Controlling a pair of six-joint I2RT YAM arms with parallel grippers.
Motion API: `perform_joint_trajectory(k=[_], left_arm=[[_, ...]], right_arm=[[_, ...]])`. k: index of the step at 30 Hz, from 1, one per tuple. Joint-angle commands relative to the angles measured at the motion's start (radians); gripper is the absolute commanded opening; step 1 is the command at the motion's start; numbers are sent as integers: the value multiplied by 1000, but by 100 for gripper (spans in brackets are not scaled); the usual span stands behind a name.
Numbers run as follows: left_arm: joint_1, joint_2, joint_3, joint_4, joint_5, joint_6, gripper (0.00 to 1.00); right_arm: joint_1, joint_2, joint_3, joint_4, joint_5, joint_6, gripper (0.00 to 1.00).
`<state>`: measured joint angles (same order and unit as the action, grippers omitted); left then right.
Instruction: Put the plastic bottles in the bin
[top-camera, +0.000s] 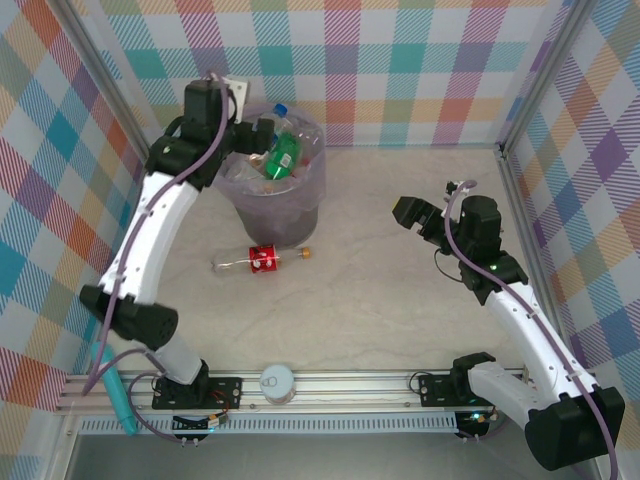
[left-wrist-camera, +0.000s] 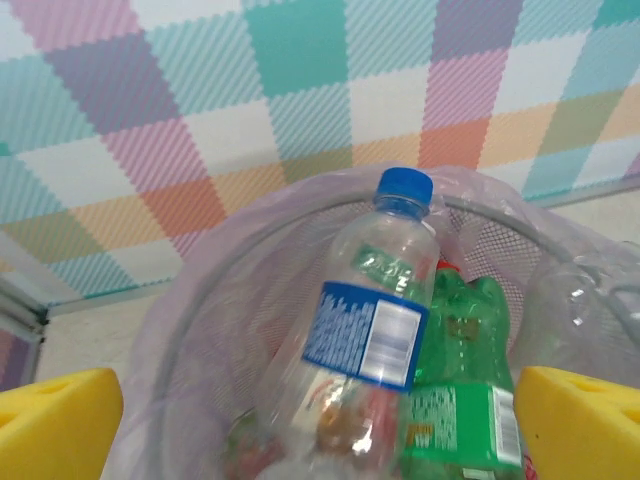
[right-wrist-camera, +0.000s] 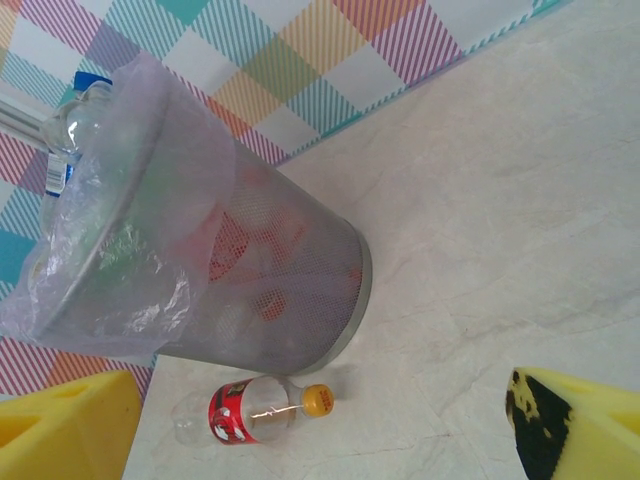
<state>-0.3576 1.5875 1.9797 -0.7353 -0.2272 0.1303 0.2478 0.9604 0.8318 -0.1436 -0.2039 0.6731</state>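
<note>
Left end effector (top-camera: 243, 138) hangs over the bin (top-camera: 292, 215) with jaws wide apart and nothing between them. Under it I see a blue-labelled bottle (left-wrist-camera: 365, 330) standing steeply in the bin, cap up toward the far wall, with a green bottle (left-wrist-camera: 465, 400) touching its side. Right end effector (top-camera: 413, 214) is open and empty too, well apart from the bin, and one red-labelled bottle (top-camera: 255, 262) lies flat on the surface (top-camera: 400, 320) just in front of the bin, its long axis left to right, orange cap pointing right.

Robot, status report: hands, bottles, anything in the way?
Left hand open over the lilac-lined grey mesh bin, holding plastic bottles. Right hand open, empty. One clear red-labelled bottle lies beside the bin. Nothing blocking.
</note>
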Motion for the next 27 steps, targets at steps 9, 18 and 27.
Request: perform_joint_trajectory(k=[9,18,27], left_arm=[[25,-544,-706,197,7,-475,91],[188,-598,-1096,207,225,-787,94],[233,-496,-1424,625,373,-1281,99]], right_arm=[[-1,120,25,100,-87,13,94],[-3,62,61,-26,-11,-70,94],[-7,19,66,-94,60,-109,95]])
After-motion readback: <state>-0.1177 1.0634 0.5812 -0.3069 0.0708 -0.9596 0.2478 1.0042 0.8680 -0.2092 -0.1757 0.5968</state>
